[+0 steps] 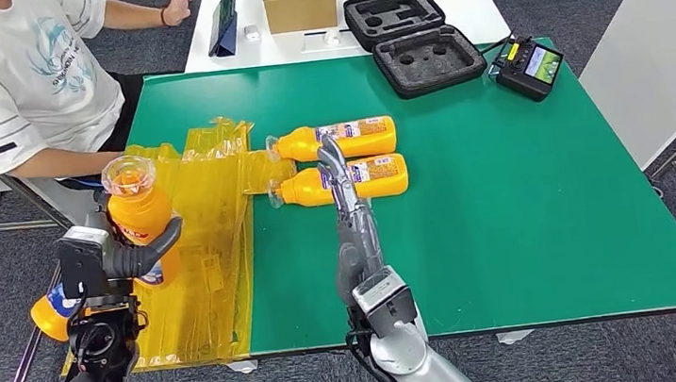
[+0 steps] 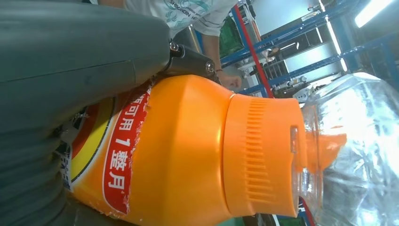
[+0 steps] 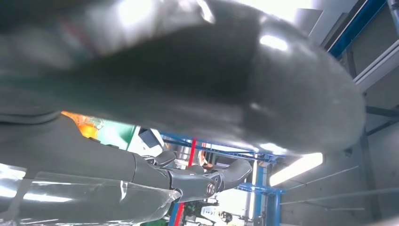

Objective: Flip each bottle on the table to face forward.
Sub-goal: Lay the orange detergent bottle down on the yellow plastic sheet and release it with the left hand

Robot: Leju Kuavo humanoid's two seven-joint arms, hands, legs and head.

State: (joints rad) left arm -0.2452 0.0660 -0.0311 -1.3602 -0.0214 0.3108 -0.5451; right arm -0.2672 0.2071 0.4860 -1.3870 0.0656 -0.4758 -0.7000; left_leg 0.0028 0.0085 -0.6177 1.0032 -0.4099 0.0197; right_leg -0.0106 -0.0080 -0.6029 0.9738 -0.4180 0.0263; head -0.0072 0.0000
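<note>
- Holding an orange bottle (image 1: 138, 217) upright over the yellow plastic sheets (image 1: 213, 252) at the table's left edge, the left hand (image 1: 128, 256) wraps fingers round its labelled body
- Two more bottles (image 1: 338, 140) lie on their sides mid-table, caps pointing left
- Right hand (image 1: 347, 200) is held open well above the table, fingers stretched out; it grips nothing
- Bottles look full, rigid and smooth: likely heavy and slippery, best taken round the label, not the clear cap
</note>
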